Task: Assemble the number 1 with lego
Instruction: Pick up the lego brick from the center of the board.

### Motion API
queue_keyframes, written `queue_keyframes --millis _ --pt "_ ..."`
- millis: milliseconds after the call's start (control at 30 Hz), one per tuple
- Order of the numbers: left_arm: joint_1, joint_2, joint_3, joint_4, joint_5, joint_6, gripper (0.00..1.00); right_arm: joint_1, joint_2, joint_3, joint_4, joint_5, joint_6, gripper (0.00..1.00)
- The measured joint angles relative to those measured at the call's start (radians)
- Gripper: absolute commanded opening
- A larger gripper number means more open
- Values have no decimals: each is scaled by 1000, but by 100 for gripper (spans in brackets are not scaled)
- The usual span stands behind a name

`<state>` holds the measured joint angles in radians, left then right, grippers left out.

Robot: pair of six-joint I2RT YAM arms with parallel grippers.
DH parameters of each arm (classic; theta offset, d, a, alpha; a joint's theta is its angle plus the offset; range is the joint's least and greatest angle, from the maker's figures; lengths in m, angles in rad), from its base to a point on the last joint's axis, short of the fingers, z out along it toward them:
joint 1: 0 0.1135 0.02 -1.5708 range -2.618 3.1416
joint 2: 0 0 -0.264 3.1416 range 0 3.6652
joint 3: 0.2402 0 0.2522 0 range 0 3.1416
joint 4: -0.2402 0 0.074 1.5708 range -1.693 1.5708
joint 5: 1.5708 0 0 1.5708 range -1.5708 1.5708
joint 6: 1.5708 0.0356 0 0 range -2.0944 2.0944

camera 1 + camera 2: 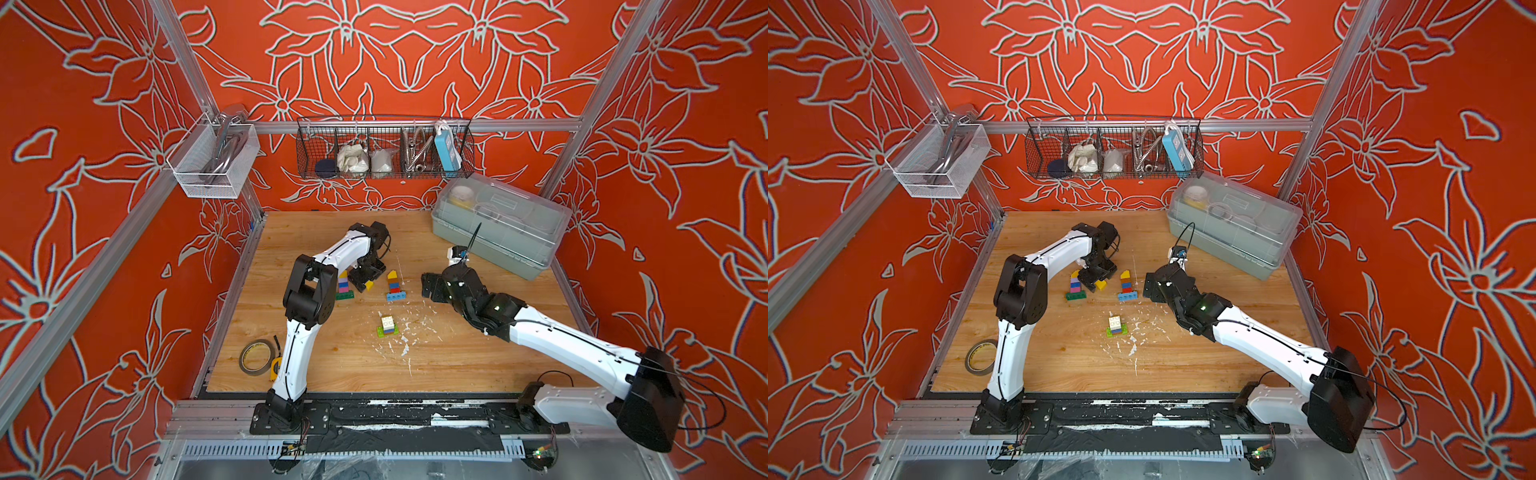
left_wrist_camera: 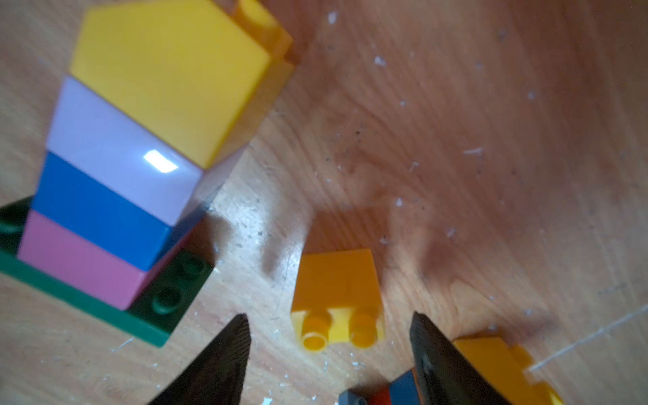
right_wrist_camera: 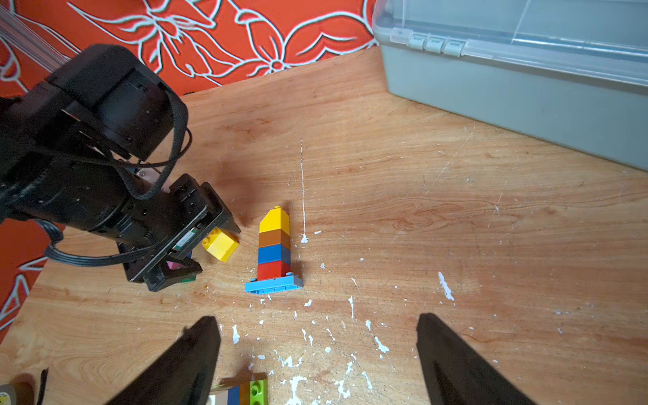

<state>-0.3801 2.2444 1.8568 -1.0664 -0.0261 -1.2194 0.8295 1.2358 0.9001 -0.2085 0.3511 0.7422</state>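
Nearest us sits the white-topped stack (image 1: 387, 325) on its lime plate. Our right gripper (image 3: 317, 317) hangs wide open and empty above the flecked table (image 3: 385, 210). Farther on, our left gripper (image 2: 329, 321) is parted too. The left wrist view shows the loose yellow brick (image 2: 336, 298) between its tips, touching neither. The green-based stack (image 2: 115, 196) and blue-based stack (image 3: 274, 252) flank it.
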Motion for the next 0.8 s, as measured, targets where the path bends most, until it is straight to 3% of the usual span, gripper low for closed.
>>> queue_keyframes --millis 300,633,800 --pt "5 10 15 14 -12 61 33 -5 0 0 2 -13 0 93" --pt "-13 0 18 -4 -23 203 22 -5 0 0 4 -13 0 92" --pt "-60 -154 -72 -29 -55 357 22 -5 0 0 4 -13 0 92"
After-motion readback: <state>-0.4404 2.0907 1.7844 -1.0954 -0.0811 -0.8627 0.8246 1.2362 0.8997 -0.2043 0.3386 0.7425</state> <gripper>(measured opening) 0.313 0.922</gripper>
